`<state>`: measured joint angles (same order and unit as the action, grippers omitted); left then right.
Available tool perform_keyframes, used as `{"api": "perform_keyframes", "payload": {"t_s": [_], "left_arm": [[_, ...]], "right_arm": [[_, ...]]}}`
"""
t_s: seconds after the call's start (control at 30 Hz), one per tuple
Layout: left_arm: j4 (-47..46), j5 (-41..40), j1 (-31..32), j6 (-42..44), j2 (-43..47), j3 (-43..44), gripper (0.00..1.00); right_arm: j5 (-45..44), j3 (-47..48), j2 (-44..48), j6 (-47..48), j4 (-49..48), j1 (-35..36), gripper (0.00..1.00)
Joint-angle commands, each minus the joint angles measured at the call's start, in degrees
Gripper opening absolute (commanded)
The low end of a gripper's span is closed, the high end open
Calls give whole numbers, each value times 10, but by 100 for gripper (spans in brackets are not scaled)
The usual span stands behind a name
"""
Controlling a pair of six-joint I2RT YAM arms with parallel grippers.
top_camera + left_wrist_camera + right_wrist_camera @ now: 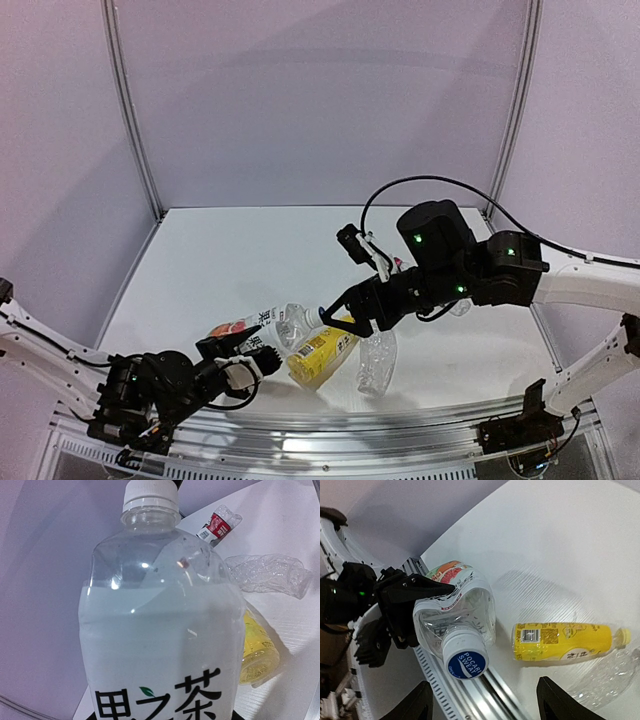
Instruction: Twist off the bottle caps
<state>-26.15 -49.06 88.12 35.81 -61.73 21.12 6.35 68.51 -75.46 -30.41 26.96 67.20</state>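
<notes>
Both white-and-black arms reach inward, wrists low and nearly meeting.
The left gripper [248, 362] is clamped around a clear plastic bottle with a fruit-picture label [272, 325], holding it tilted. The right gripper [335, 318] faces the bottle's capped end, its fingers [415, 705] spread wide and seemingly touching nothing.

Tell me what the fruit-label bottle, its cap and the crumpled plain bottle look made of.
Fruit-label bottle: looks like thin clear plastic, glossy; see-through shoulder with highlights.
Its cap: opaque white plastic, ribbed side, blue printed top.
Plain bottle: probably thin clear plastic too; creased and crumpled.
</notes>
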Motion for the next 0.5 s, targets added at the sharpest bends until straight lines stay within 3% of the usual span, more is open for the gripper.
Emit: {"api": "perform_keyframes", "payload": {"t_s": [0.0,0.3,0.47], "left_arm": [[-19,-16,7,13,-11,13,0],[-17,-10,7,11,-10,12,0],[-18,-10,8,11,-7,11,0]], "right_arm": [[71,13,-10,-93,-2,-17,69],[170,16,-55,-119,-41,-29,57],[178,27,-73,-115,-46,-29,52]]}}
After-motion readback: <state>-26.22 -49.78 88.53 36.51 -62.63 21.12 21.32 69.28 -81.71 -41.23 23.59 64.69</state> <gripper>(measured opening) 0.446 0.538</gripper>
